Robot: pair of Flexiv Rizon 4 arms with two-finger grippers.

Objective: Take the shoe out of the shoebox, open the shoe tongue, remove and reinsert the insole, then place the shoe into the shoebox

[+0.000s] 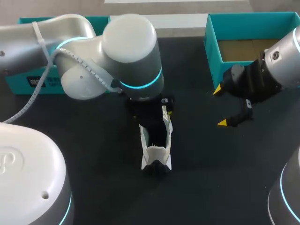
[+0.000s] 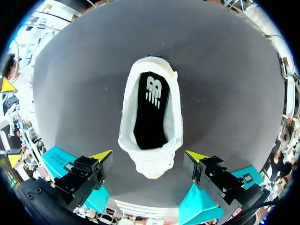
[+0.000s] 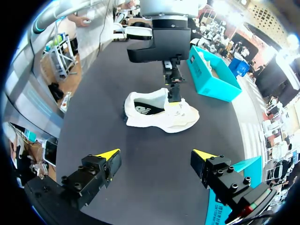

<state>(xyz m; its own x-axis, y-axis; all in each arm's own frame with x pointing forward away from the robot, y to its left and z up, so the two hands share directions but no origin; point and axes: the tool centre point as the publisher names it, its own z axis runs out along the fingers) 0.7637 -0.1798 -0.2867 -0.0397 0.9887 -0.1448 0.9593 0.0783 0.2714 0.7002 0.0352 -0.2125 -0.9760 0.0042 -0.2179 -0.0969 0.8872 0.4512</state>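
- White and upright on its sole, the shoe point(image 1: 156, 145) sits near the middle of the dark desk point(image 1: 103, 183) in the head view, outside the teal shoebox point(image 1: 213, 47), which stands open at the desk's far right corner.
- From the same view, the left arm point(image 1: 131, 51) hangs right over the shoe's far end and hides most of its own claw. An other teal box point(image 1: 28, 86) lies behind it at the far left.
- Also there, the right claw point(image 1: 221, 107) hovers just beside the shoebox's near corner, well apart from the shoe, with its yellow tips spread and nothing between them.
- In the left wrist view, the left claw point(image 2: 149, 157) has its fingers wide apart on either side of the shoe's point(image 2: 151, 112) near end, touching neither flank. The black insole point(image 2: 150, 112) lies inside the open mouth.
- In the right wrist view, the right claw point(image 3: 155, 154) is spread over bare desk point(image 3: 93, 108), with the shoe point(image 3: 159, 112) ahead of it.
- Beyond, the left claw point(image 3: 173, 89) hangs down by the shoe's forepart; whether it touches, I cannot tell from here.
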